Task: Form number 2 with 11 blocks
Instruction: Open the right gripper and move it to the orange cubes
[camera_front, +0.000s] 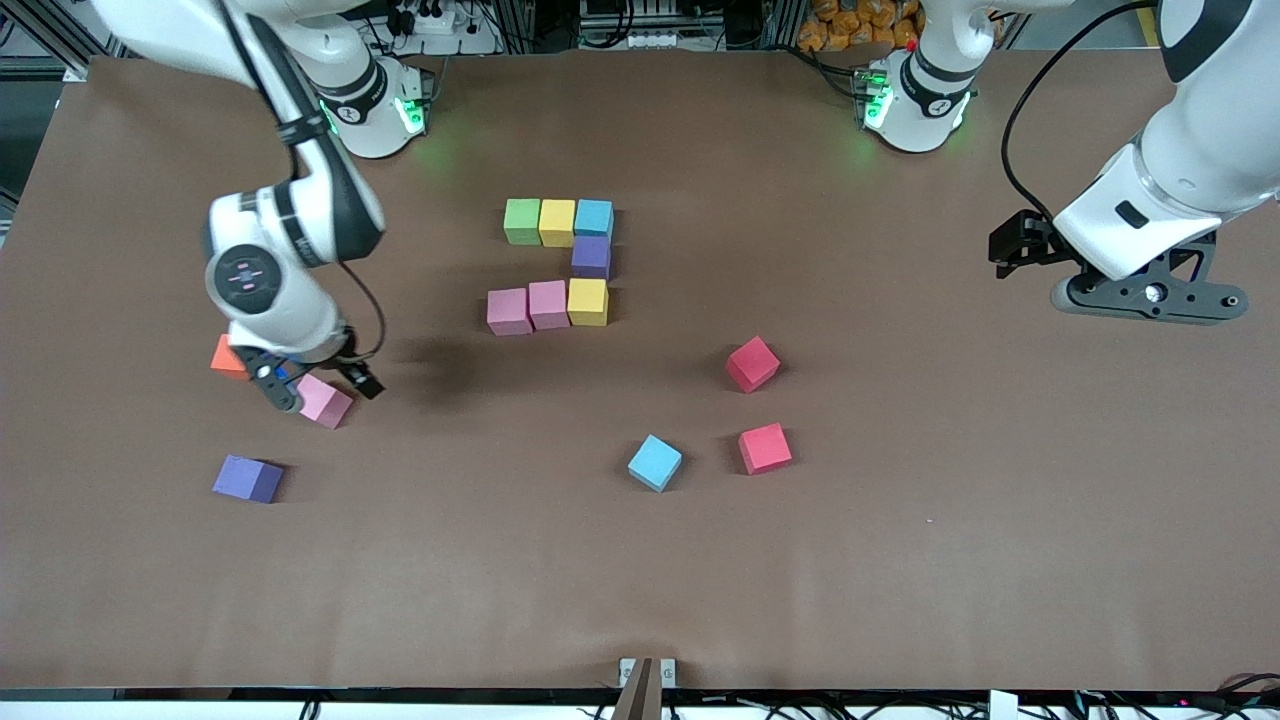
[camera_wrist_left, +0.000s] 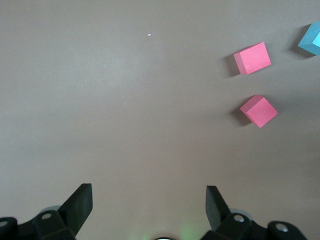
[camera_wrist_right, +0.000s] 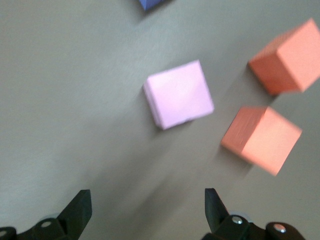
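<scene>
Digit (camera_front: 556, 262) so far: seven blocks at bench (camera_front: 640, 580) centre, touching. Top row is green, yellow, blue; one purple sits below the blue; the middle row is pink, pink, yellow. Judged four short: one at 6 o'clock of the end pink (camera_front: 509, 311), then the bottom row.

Loose stock, front view, bearings from the digit:
- pink block (camera_front: 325, 401), 8 o'clock, toward the right arm's end
- orange (camera_front: 229, 357), just at its 10 o'clock, partly hidden by the arm; the right wrist view shows two oranges
- purple (camera_front: 248, 479), 7 o'clock
- blue (camera_front: 655, 462) and two reds (camera_front: 752, 363) (camera_front: 765, 448), 4 to 5 o'clock

Right claw (camera_front: 318, 385) is low over the loose pink block, fingers apart, holding nothing. In its wrist view the block lies ahead of the fingertips (camera_wrist_right: 82, 200), not between them, and is turned off square.

Left claw (camera_front: 1012, 248) waits over the left arm's end of the bench, fingers apart and empty.

Handling, judged:
- Matte foam cube: light, slightly soft, good friction, not fragile.
- Take it on two opposite flat side faces, mid-height, with the claw turned to match its yaw.
- Corner contact would spin it.
- A light squeeze is enough; a hard one would dent the foam.
- Being so light, it will slide if nudged, so centre over it before closing.
- Mind the orange blocks close by.
</scene>
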